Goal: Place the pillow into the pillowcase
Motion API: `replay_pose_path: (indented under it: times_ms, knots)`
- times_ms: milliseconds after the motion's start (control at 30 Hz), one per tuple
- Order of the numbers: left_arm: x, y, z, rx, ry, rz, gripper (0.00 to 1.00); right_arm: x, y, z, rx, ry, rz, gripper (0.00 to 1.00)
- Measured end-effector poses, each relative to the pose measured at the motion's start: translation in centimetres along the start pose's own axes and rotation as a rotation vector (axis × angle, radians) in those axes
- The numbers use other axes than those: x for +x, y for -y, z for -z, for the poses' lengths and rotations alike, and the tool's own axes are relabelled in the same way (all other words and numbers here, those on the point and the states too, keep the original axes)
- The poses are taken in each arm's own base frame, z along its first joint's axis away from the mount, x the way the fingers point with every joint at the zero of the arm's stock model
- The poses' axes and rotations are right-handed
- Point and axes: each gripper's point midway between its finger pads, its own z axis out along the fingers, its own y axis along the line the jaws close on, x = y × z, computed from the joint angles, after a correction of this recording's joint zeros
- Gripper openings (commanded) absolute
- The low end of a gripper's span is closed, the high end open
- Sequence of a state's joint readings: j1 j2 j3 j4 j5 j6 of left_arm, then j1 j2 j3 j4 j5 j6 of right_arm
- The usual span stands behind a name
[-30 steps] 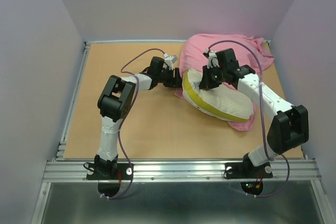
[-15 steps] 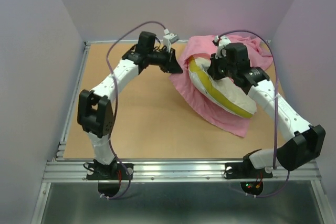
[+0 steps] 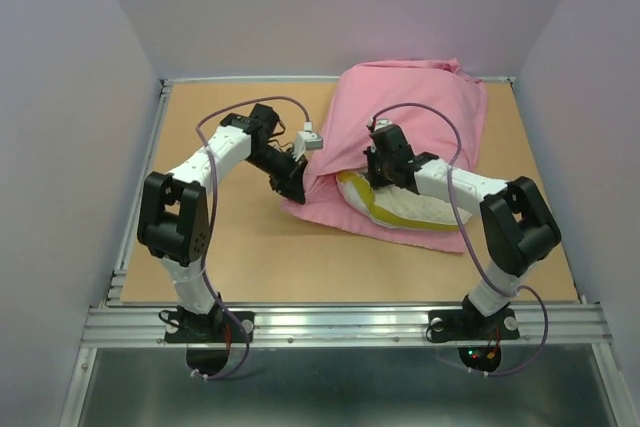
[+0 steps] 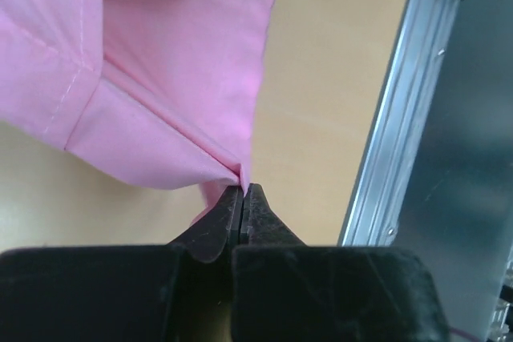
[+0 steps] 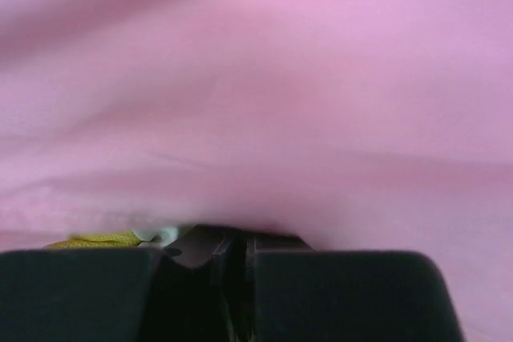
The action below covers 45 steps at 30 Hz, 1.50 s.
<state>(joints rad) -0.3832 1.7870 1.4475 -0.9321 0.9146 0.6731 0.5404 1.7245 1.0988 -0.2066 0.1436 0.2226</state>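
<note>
While the pillow (image 3: 400,210) lies partly inside the pillowcase (image 3: 410,112), its near end with the yellow band shows at the opening, on the right half of the tabletop (image 3: 230,237). The left pincer (image 3: 297,185) pinches the pink hem at the near-left corner. The right pincer (image 3: 384,169), pressed together, sits at the opening's upper edge; whether it catches cloth cannot be told.

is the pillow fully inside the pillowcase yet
Partly in. In the top view the pillow's cream end and yellow band stick out of the pillowcase's near opening; pink fabric covers the rest.
</note>
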Motion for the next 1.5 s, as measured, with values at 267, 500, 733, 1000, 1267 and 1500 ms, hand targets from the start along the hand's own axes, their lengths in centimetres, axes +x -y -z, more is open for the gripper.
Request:
replay_pose_path:
  times_ms: [267,500,733,1000,1267,1500]
  knots:
    - [5.4,-3.9,-0.8,-0.149,-0.044,-0.011,0.0,-1.4,-0.2,1.2,-0.007,0.042,-0.079,0.14]
    - [4.3,-4.8,-1.6,-0.17,-0.007,0.043,0.0,-1.1,-2.0,3.1,-0.197,-0.038,0.02,0.75]
    - [3.5,-5.7,-2.5,-0.161,0.029,0.117,0.0,-1.5,3.3,11.3,-0.202,-0.031,0.194,0.7]
    - [2.7,-5.9,-3.0,-0.155,0.055,0.119,0.0,4.7,8.2,12.9,-0.048,-0.208,0.321,0.6]
    - [2.5,-2.1,-7.3,-0.07,-0.005,0.018,0.0,8.4,7.5,6.8,-0.165,-0.502,0.305,0.53]
    - [1.0,-1.3,-8.8,-0.044,0.053,0.026,0.0,2.5,2.8,6.3,-0.425,-0.416,0.189,0.59]
